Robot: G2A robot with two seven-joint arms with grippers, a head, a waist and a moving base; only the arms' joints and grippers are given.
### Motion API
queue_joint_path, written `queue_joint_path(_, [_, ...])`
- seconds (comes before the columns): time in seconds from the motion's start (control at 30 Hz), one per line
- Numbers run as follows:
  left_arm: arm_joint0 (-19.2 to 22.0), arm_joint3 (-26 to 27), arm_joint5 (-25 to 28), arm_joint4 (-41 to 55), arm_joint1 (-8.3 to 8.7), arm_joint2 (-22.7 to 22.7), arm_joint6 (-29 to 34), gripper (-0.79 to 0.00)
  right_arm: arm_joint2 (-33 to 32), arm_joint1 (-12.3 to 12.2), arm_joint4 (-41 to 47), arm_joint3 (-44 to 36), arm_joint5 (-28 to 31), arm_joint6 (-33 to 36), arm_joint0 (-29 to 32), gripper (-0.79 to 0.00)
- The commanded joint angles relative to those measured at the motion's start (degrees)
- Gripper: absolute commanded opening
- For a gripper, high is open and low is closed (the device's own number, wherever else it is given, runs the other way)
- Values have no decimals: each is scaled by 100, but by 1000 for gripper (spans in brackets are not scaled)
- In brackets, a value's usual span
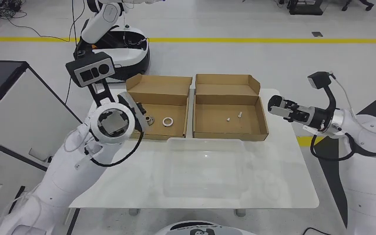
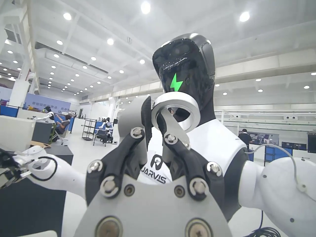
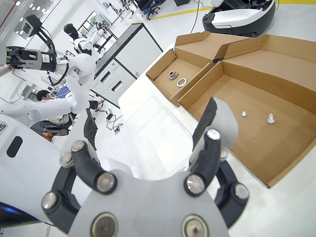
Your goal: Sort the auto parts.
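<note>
My left gripper (image 2: 154,110) is shut on a silver metal ring (image 2: 175,110), one finger outside its rim and one through its hole, held up in the air facing the robot's head. From above, the left gripper (image 1: 114,123) hangs over the table's left edge beside the left cardboard box (image 1: 158,88). That box holds a metal flange (image 1: 151,121) and a flat ring (image 1: 168,122). The right cardboard box (image 1: 229,126) holds two small bolts (image 1: 228,119) (image 1: 239,114). My right gripper (image 1: 275,107) (image 3: 150,112) stands open and holds nothing, just right of that box.
A clear plastic tray (image 1: 205,167) lies on the white table (image 1: 282,188) in front of the boxes. A grey cabinet (image 1: 23,111) stands left of the table. Another robot's base (image 1: 123,53) is parked behind the boxes.
</note>
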State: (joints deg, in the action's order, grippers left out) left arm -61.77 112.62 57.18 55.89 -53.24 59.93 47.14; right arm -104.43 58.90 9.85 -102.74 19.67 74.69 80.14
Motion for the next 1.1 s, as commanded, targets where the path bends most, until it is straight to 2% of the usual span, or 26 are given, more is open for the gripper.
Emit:
queue_joint_path(0.0, [6, -87, -130, -357, 5, 61, 127, -785, 0, 0, 1, 0, 0, 0, 0, 0])
queue_joint_path(0.33, [-117, -242, -512, -1302, 9, 338, 408, -785, 0, 0, 1, 0, 0, 0, 0, 0])
queue_joint_path(0.77, [-206, 15, -386, -22, -115, 261, 383, -785, 0, 0, 1, 0, 0, 0, 0, 0])
queue_joint_path(1.07, [-272, 5, -608, -240, -150, 463, 605, -785, 0, 0, 1, 0, 0, 0, 0, 0])
